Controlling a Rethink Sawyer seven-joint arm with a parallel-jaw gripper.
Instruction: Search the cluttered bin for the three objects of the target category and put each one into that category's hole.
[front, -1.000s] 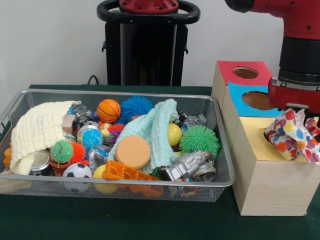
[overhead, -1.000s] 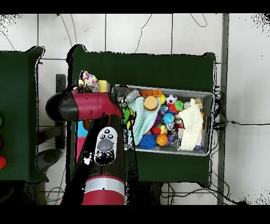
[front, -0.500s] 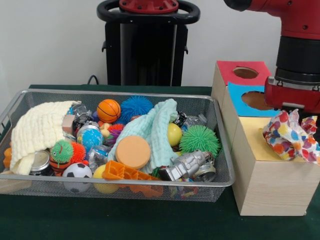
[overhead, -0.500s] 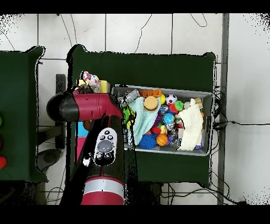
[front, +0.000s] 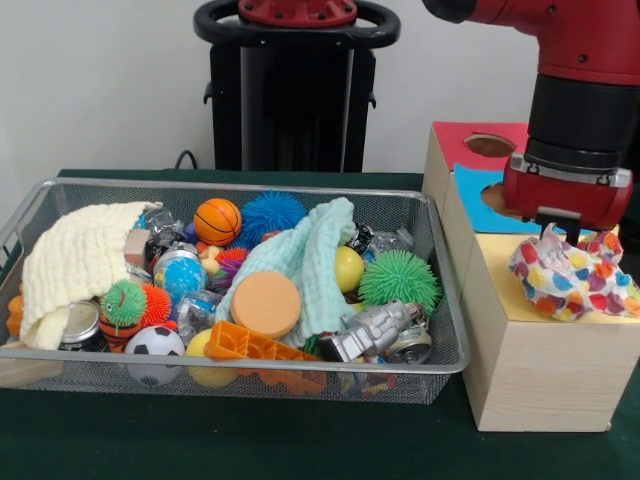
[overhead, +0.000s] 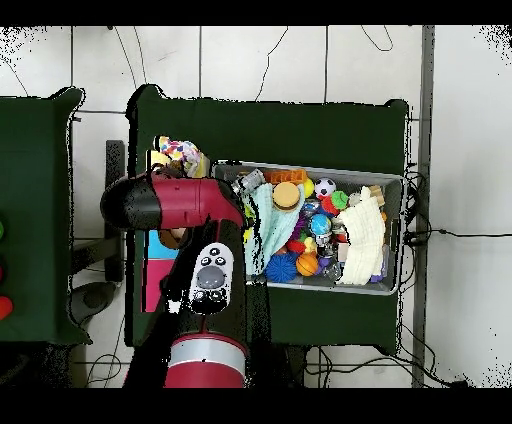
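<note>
My gripper (front: 566, 234) hangs over the yellow front section of the wooden box (front: 540, 370), shut on a white cloth with coloured spots (front: 570, 278). The cloth bunches on the yellow top and hides most of the fingers. In the overhead view the spotted cloth (overhead: 181, 153) pokes out beyond the red arm, which covers the gripper. A cream cloth (front: 75, 260) drapes over the wire bin's (front: 240, 186) left end, and a mint cloth (front: 310, 250) lies across its middle.
Behind the yellow section the box has a blue panel (front: 480, 195) and a red panel (front: 470, 135), each with a round hole. The bin also holds balls, spiky toys, an orange disc (front: 265, 303), cans and a silver robot toy (front: 375, 328).
The gripper and the spotted cloth have shifted left over the box top in the front view, and the cloth now sits lower on the yellow section. The bin's contents are unchanged.
</note>
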